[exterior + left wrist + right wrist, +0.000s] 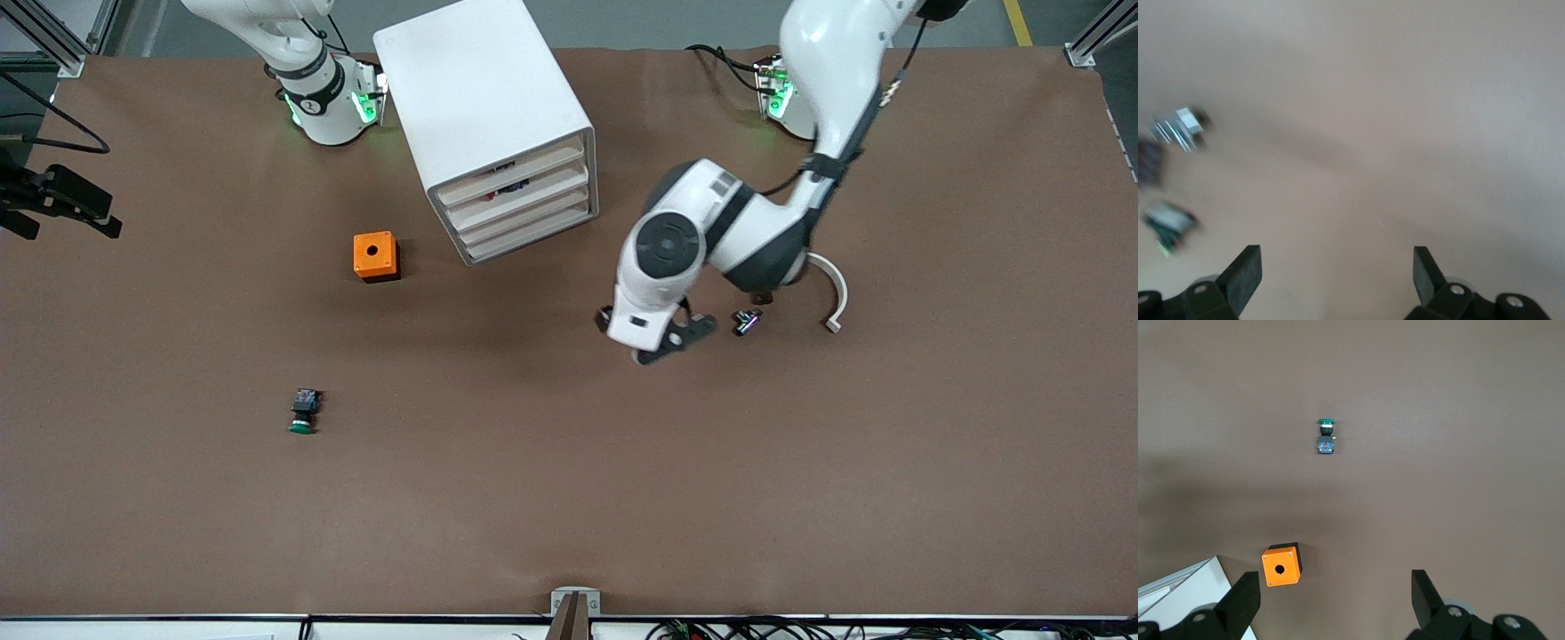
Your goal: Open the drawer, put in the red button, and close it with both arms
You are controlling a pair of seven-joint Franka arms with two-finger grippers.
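Left gripper (665, 345) hangs open and empty above bare table; right gripper (1331, 603) waits open; your red button (508, 188) already sits inside the drawer (520, 199), fully shut.

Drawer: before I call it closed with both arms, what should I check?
1. Button inside the drawer: cannot tell; a dark, red-tinted thing shows at its front.
2. Drawer shut: ok, it looks fully shut.
3. Left gripper empty: ok, open over bare table.
4. Right gripper empty: ok, open, high up at the table's left edge.
5. Arms at the drawer: not ok, neither gripper is at its front.
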